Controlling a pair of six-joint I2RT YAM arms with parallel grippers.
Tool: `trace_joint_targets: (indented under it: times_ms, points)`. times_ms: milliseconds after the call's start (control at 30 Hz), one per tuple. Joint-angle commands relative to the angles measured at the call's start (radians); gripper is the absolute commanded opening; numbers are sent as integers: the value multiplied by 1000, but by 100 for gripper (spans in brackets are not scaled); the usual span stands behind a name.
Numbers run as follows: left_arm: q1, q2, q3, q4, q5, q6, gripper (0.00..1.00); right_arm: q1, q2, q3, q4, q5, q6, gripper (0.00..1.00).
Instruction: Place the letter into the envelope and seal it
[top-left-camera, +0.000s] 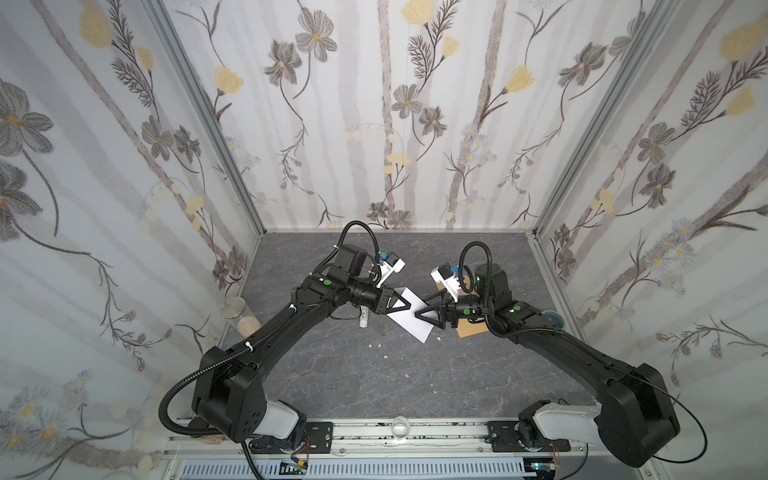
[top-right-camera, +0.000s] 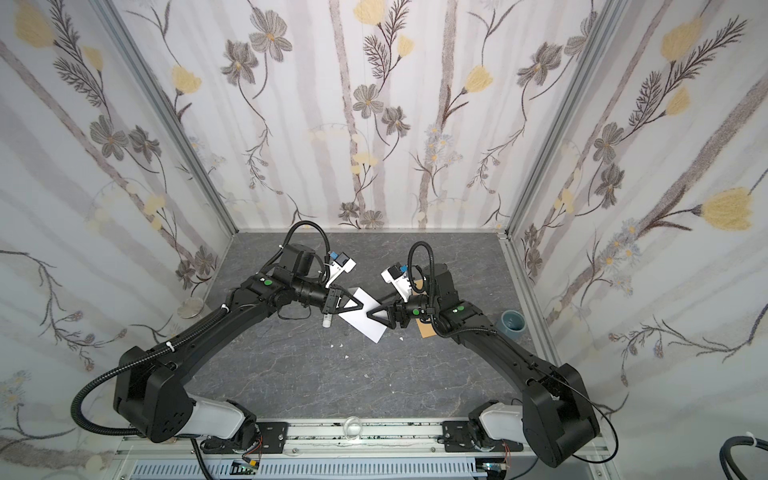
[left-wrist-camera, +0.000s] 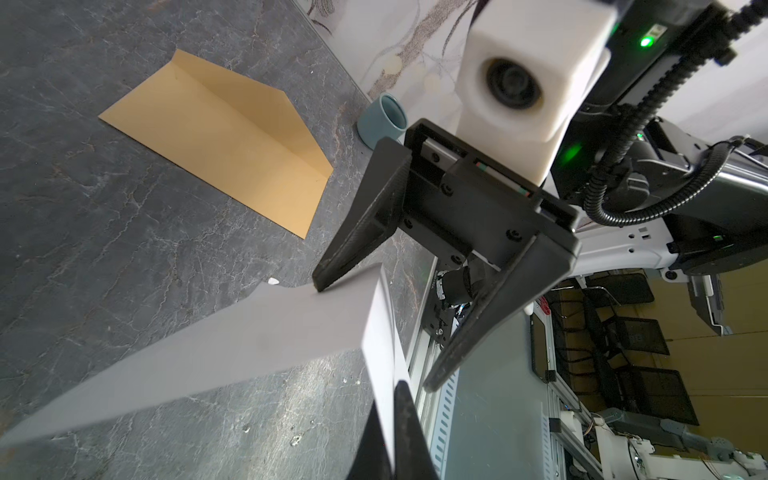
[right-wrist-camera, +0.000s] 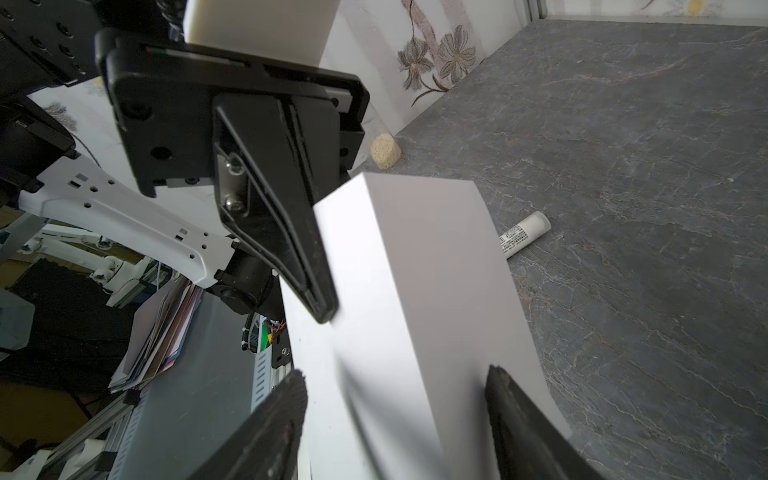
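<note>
My left claw (top-left-camera: 409, 306) is pinched shut on one end of the letter (top-left-camera: 406, 323), holding it up off the table (top-left-camera: 374, 374) so that its far end is free to be taken. My right claw (left-wrist-camera: 376, 334) stands wide, jaws astride that far end and not yet closed. I judge this to be a handover or a two-handed steadying. The letter shows its plain white side and bends along a crease. The envelope (left-wrist-camera: 232, 137) lies flat with its flap open, partly beneath my right arm, ready to receive the letter.

White letter (top-left-camera: 409, 326), tan envelope (left-wrist-camera: 232, 141)
</note>
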Motion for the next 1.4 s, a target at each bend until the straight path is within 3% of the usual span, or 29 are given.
trace_joint_targets:
  times_ms: [0,367,567,733,767,833,900,1133,1367]
  points:
    - [3,-4,12,4,22,27,0,4,9,-1,23,-32,-2,63]
    - [6,1,26,5,7,30,0,16,54,14,51,-69,32,28]
    - [6,7,30,5,-29,29,0,20,62,5,81,-74,65,20]
    - [12,11,41,4,-100,14,1,20,62,-13,124,-90,104,7]
    - [16,10,44,5,-134,6,9,21,61,-15,136,-93,116,3]
    - [24,2,48,6,-199,-4,38,21,62,-23,153,-89,133,1]
    - [35,-11,50,9,-263,-18,51,21,62,-31,169,-83,149,0]
    - [80,-66,6,56,-327,-98,64,20,62,-49,231,-62,209,0]
    - [100,-176,-204,310,-304,-306,70,19,72,-49,282,-21,276,0]
